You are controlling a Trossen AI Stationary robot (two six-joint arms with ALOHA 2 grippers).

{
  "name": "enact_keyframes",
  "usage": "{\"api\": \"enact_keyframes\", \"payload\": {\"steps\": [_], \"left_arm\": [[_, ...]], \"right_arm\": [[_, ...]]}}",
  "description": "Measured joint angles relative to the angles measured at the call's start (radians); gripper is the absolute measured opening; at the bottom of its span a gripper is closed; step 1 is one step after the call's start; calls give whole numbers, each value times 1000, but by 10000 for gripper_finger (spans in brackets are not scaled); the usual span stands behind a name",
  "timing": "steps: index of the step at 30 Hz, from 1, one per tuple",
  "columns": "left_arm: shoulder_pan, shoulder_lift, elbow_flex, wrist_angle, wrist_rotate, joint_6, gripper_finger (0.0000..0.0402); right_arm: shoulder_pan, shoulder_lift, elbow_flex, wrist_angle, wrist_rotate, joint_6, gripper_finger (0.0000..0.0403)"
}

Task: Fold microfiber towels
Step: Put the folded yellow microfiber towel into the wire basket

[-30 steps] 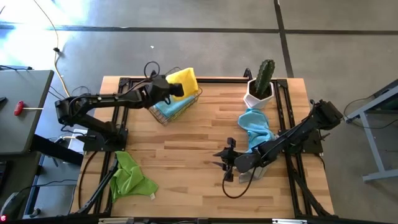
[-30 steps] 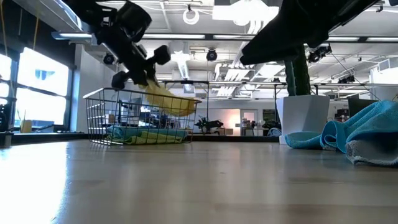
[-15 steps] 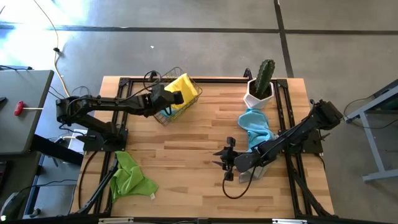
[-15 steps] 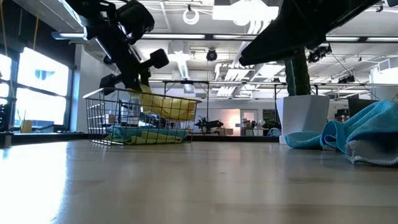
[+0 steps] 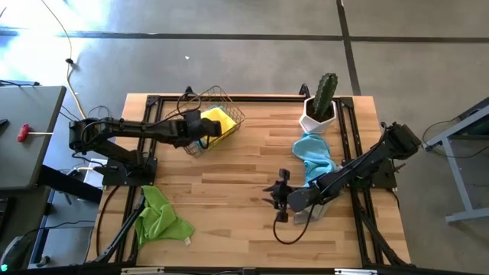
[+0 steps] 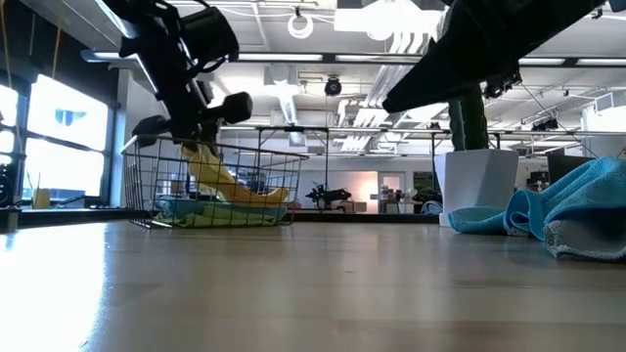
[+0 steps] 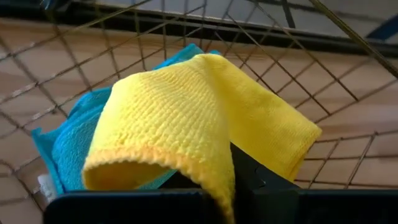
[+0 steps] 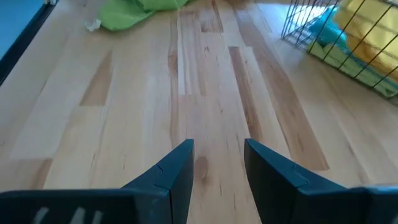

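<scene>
We saw the left gripper [image 5: 205, 130] at the wire basket [image 5: 229, 114] near the desk's [image 5: 229, 183] back edge, jaws clenched on the yellow towel [image 7: 186, 112]. The towel draped over them, so in the left wrist view the fingers were mostly hidden. Under the yellow one lay a blue towel [image 7: 68, 140], its lower part cut off by the gripper body; in the low view something green showed at the basket bottom, too small to say what. The right gripper [image 5: 276, 200] hung over bare wood at mid desk, jaws parted with a gap, nothing between them. Another blue towel [image 5: 315, 156] lay bunched beside the potted cactus [image 5: 321, 103], its near end going under the right arm. A grey patch by that arm was too hidden to call. A green towel [image 5: 159, 218] lay crumpled at the front left corner, by the black frame rail.
</scene>
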Motion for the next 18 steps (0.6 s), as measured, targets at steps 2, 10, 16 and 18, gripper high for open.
{"api": "enact_keyframes", "payload": {"steps": [2, 10, 16, 18], "left_arm": [[5, 0, 0, 7, 21, 54, 9], [49, 0, 0, -37, 130, 157, 76], [81, -9, 2, -58, 269, 359, 137], [90, -9, 31, -103, 289, 388, 146]], "right_arm": [[0, 0, 0, -3, -6, 0, 134], [0, 0, 0, -2, -7, 66, 134], [0, 0, 0, -9, -8, 89, 134], [0, 0, 0, -13, -8, 90, 134]]}}
